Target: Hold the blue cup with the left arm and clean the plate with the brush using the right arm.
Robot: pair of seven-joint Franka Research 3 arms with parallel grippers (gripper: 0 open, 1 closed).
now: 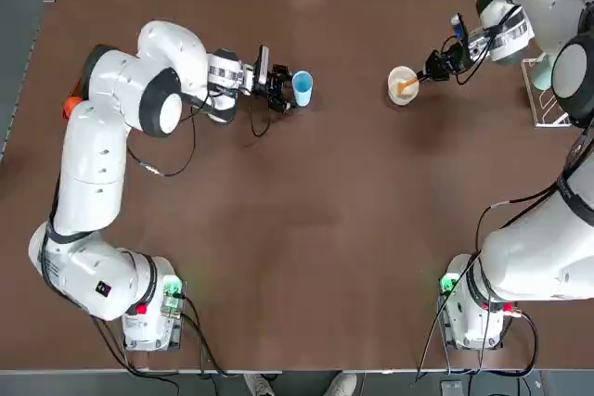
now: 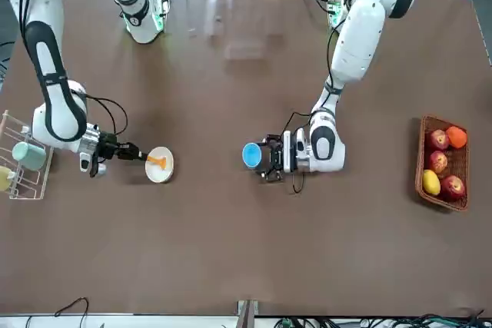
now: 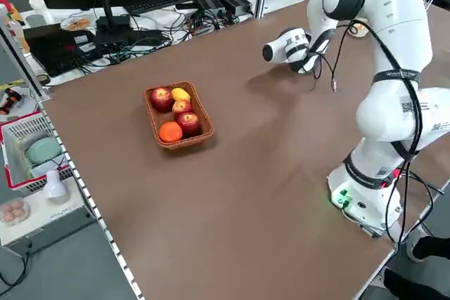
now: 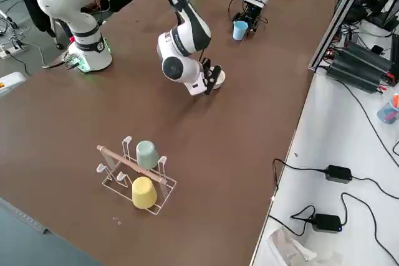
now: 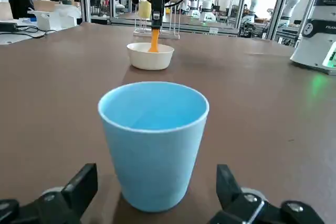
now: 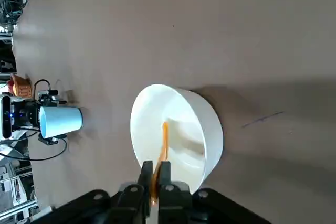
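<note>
The cleaning step appears to be in hand at the plate, while the cup is yet to be held. The right claw, low over the plate on the right arm's side of the bench, is clamped on the orange-handled brush, whose lower end reaches down into the shallow dish. Across from it, the left claw has its 2 fingers apart, 1 at either side of the light-blue plastic cup, with gaps between; the cup stands upright on the bench, mouth up. The next move on the left calls for closing evenly on the cup wall, gently enough that the thin-looking plastic keeps its round shape. On the right, it calls for light strokes inside the plate with the brush held firmly; nothing grips the plate, so hard pressure could slide or tip it, and a loose grip could let the handle twist.
</note>
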